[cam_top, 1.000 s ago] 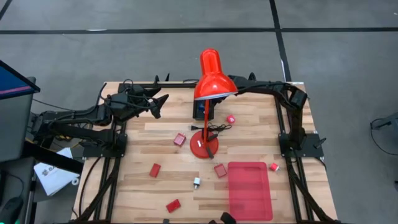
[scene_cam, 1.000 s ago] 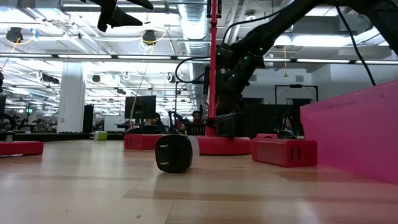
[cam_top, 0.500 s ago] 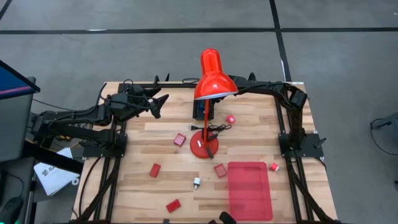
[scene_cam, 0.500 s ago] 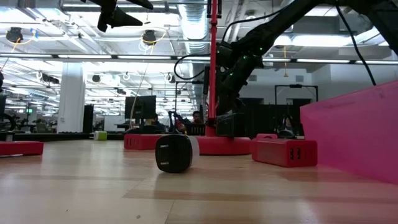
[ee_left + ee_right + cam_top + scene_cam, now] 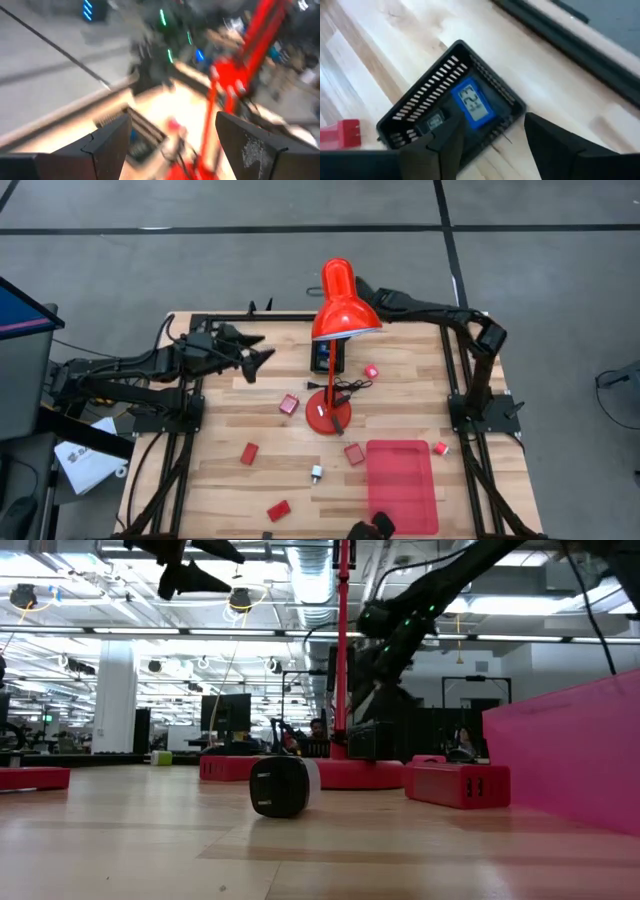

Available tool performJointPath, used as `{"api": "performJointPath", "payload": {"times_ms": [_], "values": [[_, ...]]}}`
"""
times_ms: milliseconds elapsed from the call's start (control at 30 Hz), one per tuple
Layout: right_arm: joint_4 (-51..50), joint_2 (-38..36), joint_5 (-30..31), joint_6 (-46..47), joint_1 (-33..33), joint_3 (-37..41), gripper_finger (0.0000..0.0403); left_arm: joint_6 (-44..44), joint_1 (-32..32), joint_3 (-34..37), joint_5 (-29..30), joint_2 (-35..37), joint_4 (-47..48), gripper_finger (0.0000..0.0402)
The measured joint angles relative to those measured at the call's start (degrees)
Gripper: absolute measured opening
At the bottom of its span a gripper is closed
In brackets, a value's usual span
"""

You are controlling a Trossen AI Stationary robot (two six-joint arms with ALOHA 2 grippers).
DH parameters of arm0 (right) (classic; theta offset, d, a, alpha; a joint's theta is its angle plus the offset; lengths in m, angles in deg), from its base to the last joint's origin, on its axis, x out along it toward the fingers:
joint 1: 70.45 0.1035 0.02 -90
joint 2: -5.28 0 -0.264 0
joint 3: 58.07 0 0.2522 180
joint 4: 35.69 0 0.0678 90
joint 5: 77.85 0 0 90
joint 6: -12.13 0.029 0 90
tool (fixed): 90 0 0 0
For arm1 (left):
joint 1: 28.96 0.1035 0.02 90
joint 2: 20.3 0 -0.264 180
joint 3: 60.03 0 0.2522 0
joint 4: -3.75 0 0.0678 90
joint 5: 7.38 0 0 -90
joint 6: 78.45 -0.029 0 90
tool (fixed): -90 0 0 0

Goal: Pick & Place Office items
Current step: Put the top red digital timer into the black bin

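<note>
We find the right gripper spread open, empty, above a black basket holding a blue piece. The left gripper hangs open, well apart.

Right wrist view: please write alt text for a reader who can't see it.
A black mesh basket sits on the wooden table, holding a blue item and a small grey piece. The right gripper hangs above it, fingers spread and empty. A red block lies on the table beside the basket.

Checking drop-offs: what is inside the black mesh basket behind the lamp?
The black mesh basket holds a blue item and a dark piece. The lamp shade covers part of it from above.
</note>
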Motion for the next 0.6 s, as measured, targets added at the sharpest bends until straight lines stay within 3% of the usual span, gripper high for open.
{"api": "performJointPath", "payload": {"times_ms": [300,600], "values": [[-6.52,-11.65,1.14,-2.09,-1.69,0.00,0.0207,5.66,-5.89,0.00,-8.83,0.00,14.23,0.0285],[-12.59,-20.93,3.90,-1.91,-0.17,0.02,0.0207,19.94,-21.69,-0.02,-10.48,-2.44,28.78,0.0285]]}}
